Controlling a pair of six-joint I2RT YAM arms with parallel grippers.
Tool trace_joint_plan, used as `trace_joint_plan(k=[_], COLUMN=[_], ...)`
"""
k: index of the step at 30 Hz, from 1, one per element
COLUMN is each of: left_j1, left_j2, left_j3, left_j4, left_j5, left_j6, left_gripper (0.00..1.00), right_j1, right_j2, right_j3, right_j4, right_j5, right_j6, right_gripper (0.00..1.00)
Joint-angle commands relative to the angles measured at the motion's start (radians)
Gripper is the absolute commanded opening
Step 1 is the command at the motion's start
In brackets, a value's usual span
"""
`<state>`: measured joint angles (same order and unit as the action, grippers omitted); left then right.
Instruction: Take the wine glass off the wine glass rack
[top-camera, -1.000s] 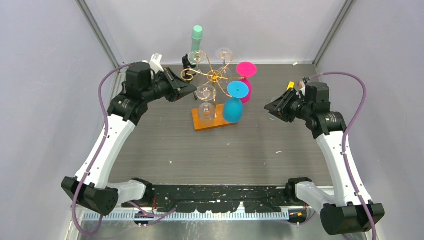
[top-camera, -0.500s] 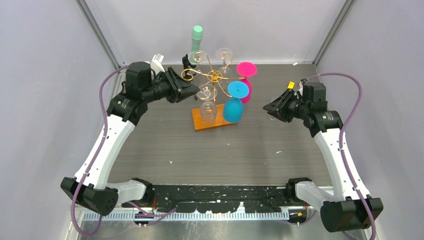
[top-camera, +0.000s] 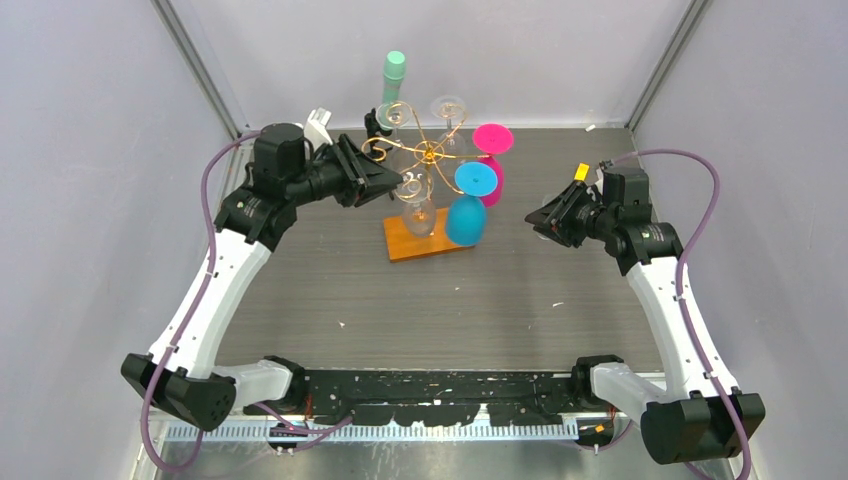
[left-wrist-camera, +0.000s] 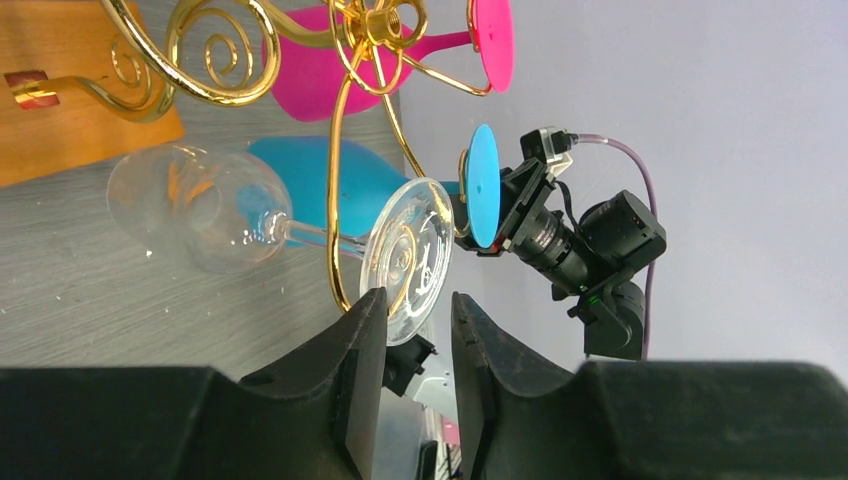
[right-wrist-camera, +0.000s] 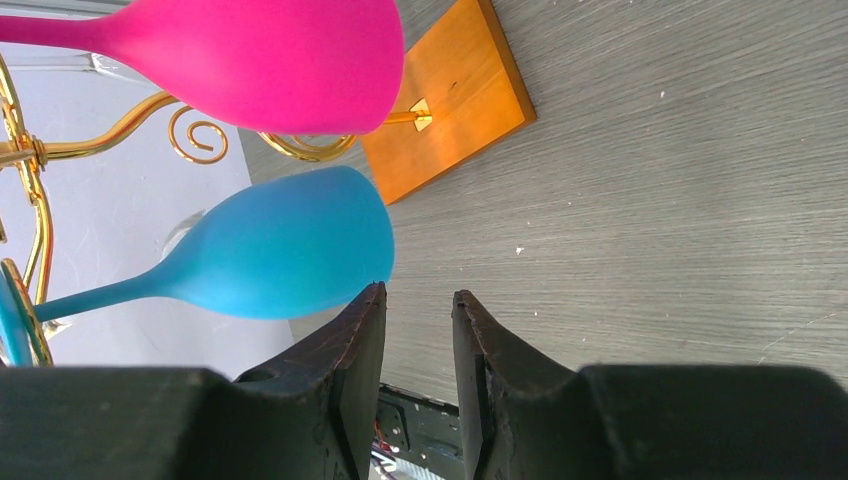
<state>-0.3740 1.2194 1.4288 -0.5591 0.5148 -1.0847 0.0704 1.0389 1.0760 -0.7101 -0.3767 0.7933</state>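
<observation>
Left gripper (left-wrist-camera: 420, 300) has its fingers (left-wrist-camera: 362, 345) a narrow gap apart, nothing clamped. The tips are right at the round foot of the clear wine glass (left-wrist-camera: 200, 205). In the left wrist view the foot's lower rim sits at the mouth of the gap; can't tell if it touches either finger.

The clear wine glass hangs upside down on the wine glass rack (top-camera: 430, 152), its stem in a gold wire arm on the rack's left-near side. Its bowl hangs low over the left part of the wooden base (top-camera: 432, 246). The rack stands upright at the far middle of the table (top-camera: 400, 300).

A blue wine glass (top-camera: 465, 220) hangs bowl-down on the rack's right-near side. A pink wine glass (top-camera: 492, 140) hangs just behind it, further right. Two more clear glasses (top-camera: 448, 105) hang off the far arms. A mint-green bottle (top-camera: 393, 72) stands behind the rack near the back wall, and a small black tripod (top-camera: 375, 126) is just left of the far arms.

Right gripper (right-wrist-camera: 420, 295) also has a narrow gap between its fingers and holds nothing. It is off the table to the right of the rack, pointing at it. In the top view it is clearly apart from the blue wine glass. In the right wrist view the blue bowl shows just off one fingertip, with the pink bowl and the wooden base beyond.
</observation>
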Motion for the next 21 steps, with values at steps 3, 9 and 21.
trace_joint_plan(k=[3,9,21], left_j1=[-0.005,-0.005,-0.006], left_j2=[-0.039,-0.055,-0.021], left_j3=[0.071,0.085,0.037], left_j4=[-0.029,-0.058,-0.006], left_j5=[-0.054,-0.104,-0.054], left_j6=[0.065,0.100,0.045], left_gripper=[0.42,0.52,0.50], right_j1=[0.005,0.005,0.004], right_j2=[0.001,0.003,0.005], right_j3=[0.004,0.008,0.003], right_j4=[0.037,0.038,0.040], right_j5=[-0.014,-0.018,-0.016], right_j6=[0.008,0.009,0.007], right_gripper=[0.36,0.36,0.36])
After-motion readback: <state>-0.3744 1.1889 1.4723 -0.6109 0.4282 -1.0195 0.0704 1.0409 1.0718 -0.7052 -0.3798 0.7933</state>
